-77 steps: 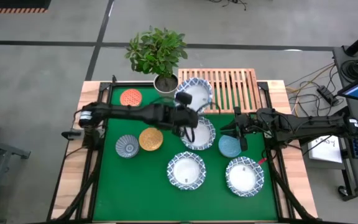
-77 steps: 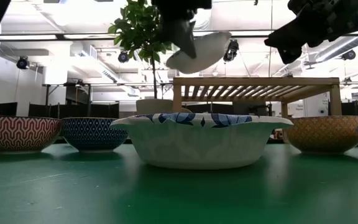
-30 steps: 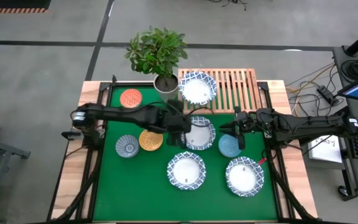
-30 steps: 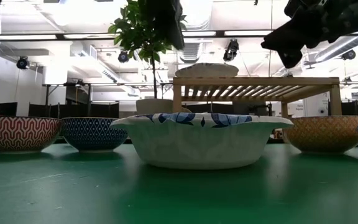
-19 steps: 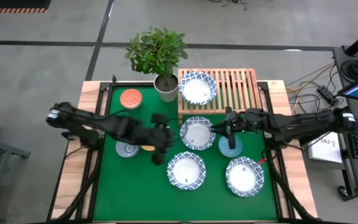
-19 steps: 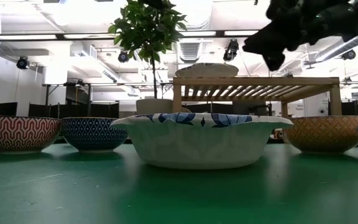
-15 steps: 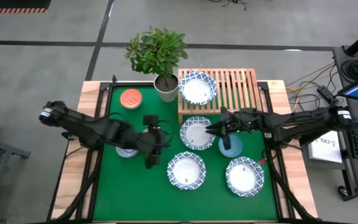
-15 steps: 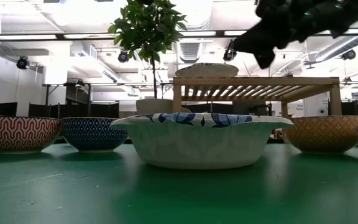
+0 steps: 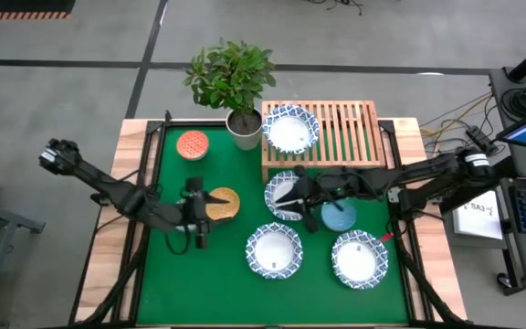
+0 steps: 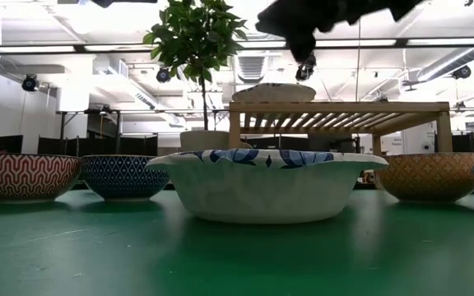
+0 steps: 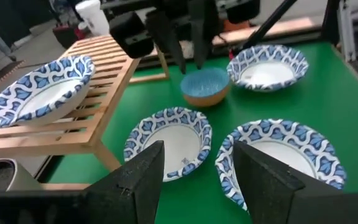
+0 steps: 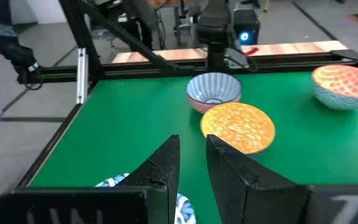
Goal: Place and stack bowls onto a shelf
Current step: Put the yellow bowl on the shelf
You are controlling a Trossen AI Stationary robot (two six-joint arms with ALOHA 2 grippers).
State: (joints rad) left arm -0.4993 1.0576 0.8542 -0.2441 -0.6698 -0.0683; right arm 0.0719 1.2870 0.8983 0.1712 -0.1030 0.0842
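One white bowl with a blue rim (image 9: pixel 289 130) rests on its base on the left end of the slatted wooden shelf (image 9: pixel 347 133). Three more white bowls sit on the green mat: (image 9: pixel 292 206), (image 9: pixel 274 249), (image 9: pixel 359 259). The light blue bowl (image 9: pixel 339 216), yellow-orange bowl (image 9: pixel 225 206), orange-red bowl (image 9: pixel 192 143) and dark blue patterned bowl (image 12: pixel 213 91) also stand on the mat. My right gripper (image 9: pixel 288 195) hovers above the white bowl beside the shelf, its fingers a narrow gap apart and empty (image 12: pixel 192 146). My left gripper (image 11: pixel 197 152) is open and empty, above the small bowls at the left.
A white pot with a leafy plant (image 9: pixel 243 123) stands at the shelf's left end. Black frame rails (image 9: pixel 142 238) run along the table's sides. The shelf's right half is bare slats. Open mat lies at the near left (image 9: pixel 190 283).
My left gripper has drawn back from beside the shelf toward the table's left edge, and now hangs over the small bowls. My right gripper has reached from above the light blue bowl toward the table's left, rising a little, to above the white bowl beside the shelf.
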